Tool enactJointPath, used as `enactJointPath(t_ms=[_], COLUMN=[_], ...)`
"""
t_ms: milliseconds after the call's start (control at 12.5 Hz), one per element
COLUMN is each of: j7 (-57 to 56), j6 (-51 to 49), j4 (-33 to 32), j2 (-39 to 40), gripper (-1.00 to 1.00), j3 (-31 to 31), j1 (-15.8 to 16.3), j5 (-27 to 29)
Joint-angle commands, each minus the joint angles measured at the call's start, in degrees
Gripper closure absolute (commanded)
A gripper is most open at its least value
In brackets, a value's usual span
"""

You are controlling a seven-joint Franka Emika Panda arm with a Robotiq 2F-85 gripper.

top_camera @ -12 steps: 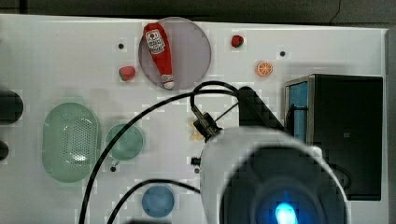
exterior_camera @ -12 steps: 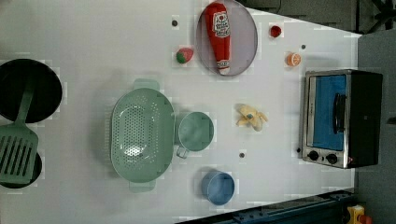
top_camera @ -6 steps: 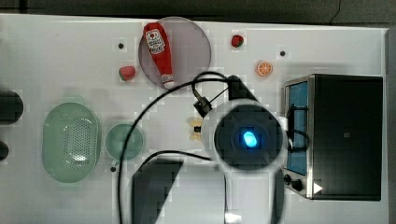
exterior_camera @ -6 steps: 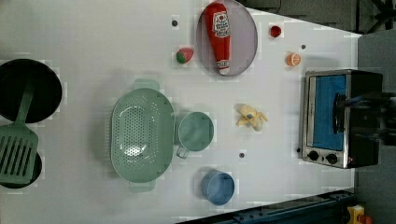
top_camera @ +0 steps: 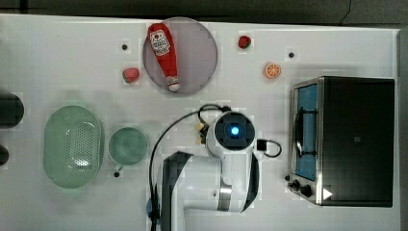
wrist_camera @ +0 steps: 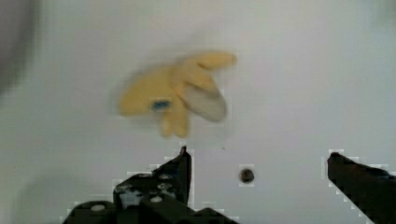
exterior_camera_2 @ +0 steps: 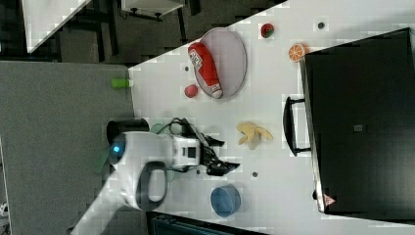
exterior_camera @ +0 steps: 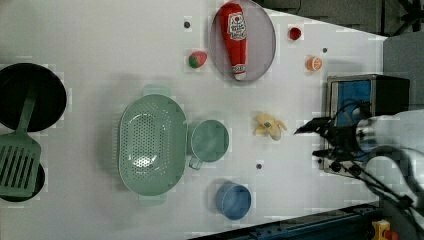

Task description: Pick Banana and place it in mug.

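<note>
The gripper [wrist_camera: 259,161] is being held wide open above the tabletop [exterior_camera: 100,45], nothing being gripped; the banana [exterior_camera: 269,125] is lying mid-tabletop, near the mug [exterior_camera: 210,140].

Banana [top_camera: 198,133] mostly hidden beneath arm in top view

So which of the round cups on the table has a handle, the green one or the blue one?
The pale-green mug, beside the perforated basket: a small handle juts from its rim. The blue cup shows none.
</note>
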Motion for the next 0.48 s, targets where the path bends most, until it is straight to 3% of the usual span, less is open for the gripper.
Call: enactJointPath(t_ms=[80, 480], j7=[-1.7, -1.7], j6=[8.3, 20.3], j4=[0.1, -0.4], j2=[1.1, 12.2], gripper=[-1.00, -1.00], j3=[0.4, 0.7], j1=[-0.1, -0.1], j5=[-0.9, -0.9])
